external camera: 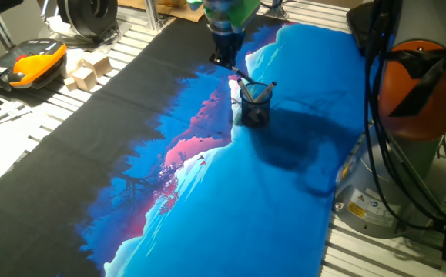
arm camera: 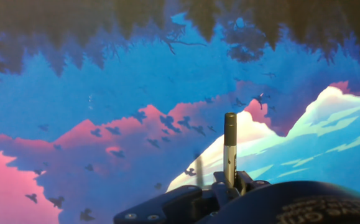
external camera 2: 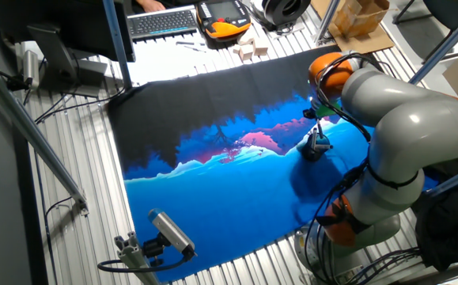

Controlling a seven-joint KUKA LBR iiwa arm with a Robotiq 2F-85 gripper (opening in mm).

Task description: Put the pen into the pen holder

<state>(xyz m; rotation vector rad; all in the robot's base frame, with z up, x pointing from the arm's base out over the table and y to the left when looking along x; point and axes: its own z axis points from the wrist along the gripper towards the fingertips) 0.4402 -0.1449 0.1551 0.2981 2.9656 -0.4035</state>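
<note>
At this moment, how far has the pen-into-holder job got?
Done: the pen is picked up, clamped in the tool. In hand: the tool hangs just beside the pen holder, pen slanting toward its rim. Left: getting the pen fully inside and letting go.

Grey rounded arm (external camera 2: 403, 127) w/ orange joint rings, black cables, dark fingers (external camera: 224, 55).

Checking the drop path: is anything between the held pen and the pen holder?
Nothing visible. The gripper holds the pen just beside the pen holder, whose open rim shows other pens leaning inside but no cover.
</note>
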